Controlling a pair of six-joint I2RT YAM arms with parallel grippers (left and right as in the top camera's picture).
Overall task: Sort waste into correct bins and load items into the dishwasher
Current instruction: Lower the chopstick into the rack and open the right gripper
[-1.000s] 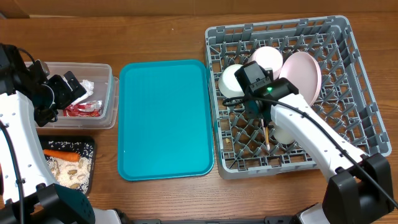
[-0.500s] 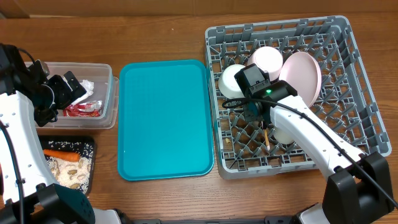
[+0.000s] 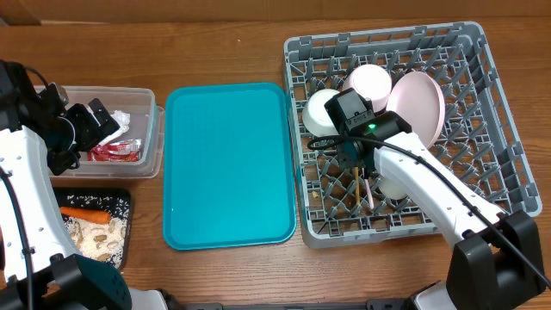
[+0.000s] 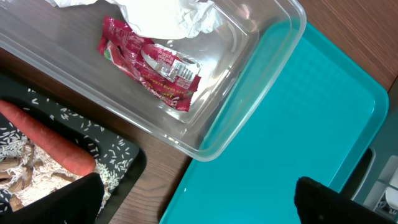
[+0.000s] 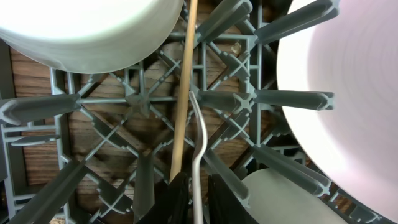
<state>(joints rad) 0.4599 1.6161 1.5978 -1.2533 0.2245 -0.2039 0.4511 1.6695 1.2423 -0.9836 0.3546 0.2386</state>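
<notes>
In the grey dishwasher rack (image 3: pixel 499 172) stand a pink plate (image 3: pixel 422 103), two white bowls (image 3: pixel 370 82) and a small white cup (image 3: pixel 394 185). My right gripper (image 5: pixel 199 199) hangs low over the lattice (image 5: pixel 134 102), its jaws a little apart around the white fork's handle (image 5: pixel 200 137). A wooden chopstick (image 5: pixel 182 93) lies beside the left finger. My left gripper (image 4: pixel 205 205) is wide open and holds nothing, near the clear tub (image 4: pixel 249 106) with the red wrapper (image 4: pixel 152 65) and napkins (image 4: pixel 168 15). The black tray (image 4: pixel 134 158) holds a carrot (image 4: pixel 50 140) and rice scraps (image 4: pixel 18 171).
A bare teal serving tray (image 3: pixel 228 164) lies between the bins on the left and the rack on the right. Upright pegs stand close round my right fingers. Both arms reach in from the table's front edge.
My right jaws have parted slightly. In the overhead view the chopstick has dropped to the left onto the lattice. The left arm has not moved.
</notes>
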